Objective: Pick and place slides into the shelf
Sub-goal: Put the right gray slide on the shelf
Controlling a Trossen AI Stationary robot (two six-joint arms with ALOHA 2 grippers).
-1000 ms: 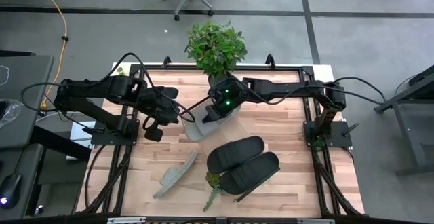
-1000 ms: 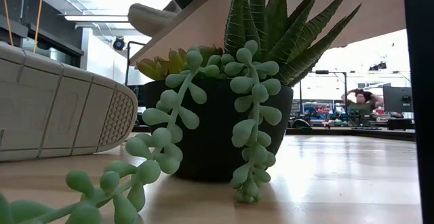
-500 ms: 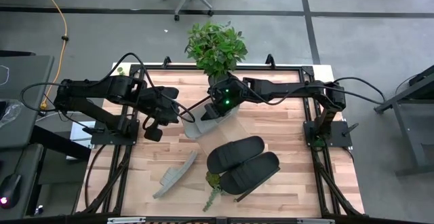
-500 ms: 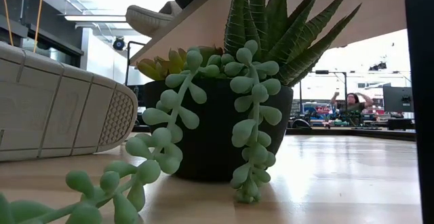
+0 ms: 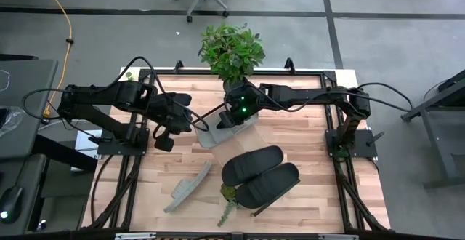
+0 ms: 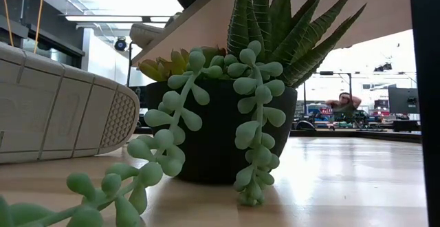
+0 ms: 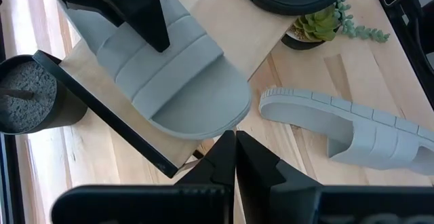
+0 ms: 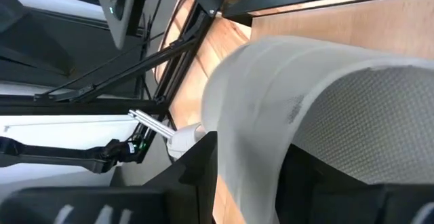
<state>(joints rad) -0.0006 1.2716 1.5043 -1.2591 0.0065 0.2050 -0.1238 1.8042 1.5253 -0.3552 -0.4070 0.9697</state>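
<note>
High view: the right hand (image 5: 231, 118) sits at the far end of the long light-wood shelf with dark metal edges (image 5: 211, 138), part open at the strap of a light grey slide sandal (image 5: 227, 124) lying on that board. Right wrist view confirms it, dark fingers (image 8: 196, 166) apart at the grey strap. Left hand (image 5: 182, 124) waits just beside the shelf, fingers pressed together. 2 matte black slides (image 5: 259, 174) rest on the shelf's near end; a 2nd grey slide (image 5: 187, 185) lies on its edge on the slatted worktop (image 5: 312, 196). Only the low view shows the small potted succulent (image 6: 227, 117) close up.
</note>
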